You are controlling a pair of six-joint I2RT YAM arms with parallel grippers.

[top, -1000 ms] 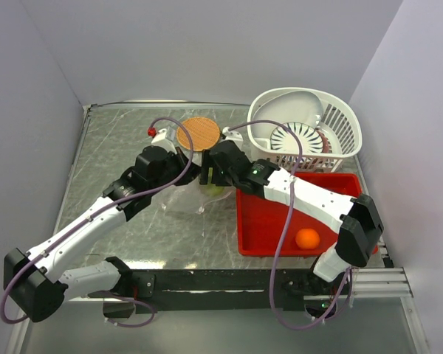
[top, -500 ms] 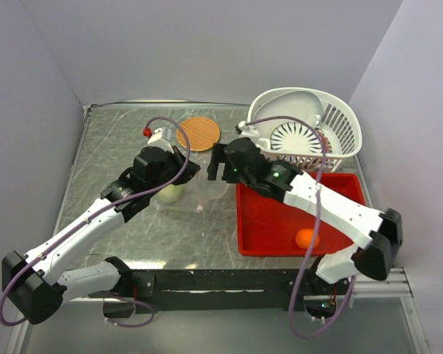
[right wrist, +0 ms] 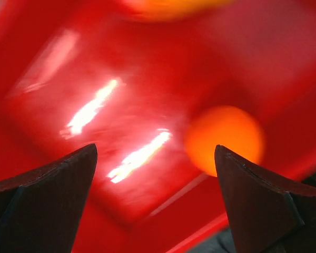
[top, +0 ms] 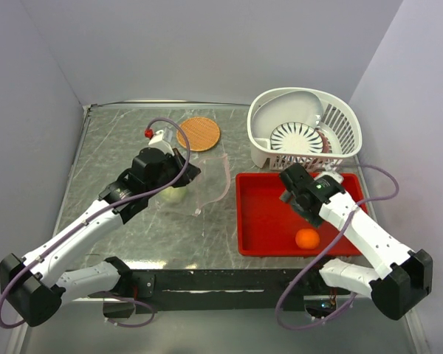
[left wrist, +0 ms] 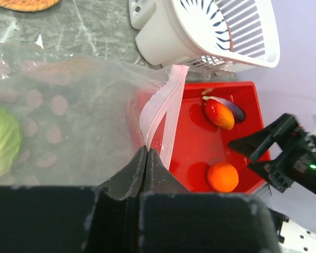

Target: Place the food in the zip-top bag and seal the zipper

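Observation:
The clear zip-top bag point(top: 209, 181) lies on the table with its mouth toward the red tray point(top: 262, 221). My left gripper point(top: 180, 170) is shut on the bag's mouth edge, pinching the pinkish zipper strip point(left wrist: 163, 113). The pale green cabbage ball point(top: 172, 195) sits inside the bag, and also shows in the left wrist view point(left wrist: 0, 139). The orange ball point(top: 307, 238) and the orange-red oval fruit point(left wrist: 219, 114) lie in the tray. My right gripper point(top: 294, 188) is open and empty above the tray, with the orange ball point(right wrist: 225, 138) just ahead near its right finger point(right wrist: 258, 200).
A white slotted basket point(top: 340, 122) stands behind the tray at the back right. A flat orange-brown disc point(top: 198, 133) lies behind the bag. The small red thing point(top: 149, 133) is the cable plug on my left wrist camera. The side walls are close.
My right arm has pulled back from the bag's mouth to over the red tray, with its gripper empty. The cabbage ball now lies in the bag. My left gripper still holds the bag.

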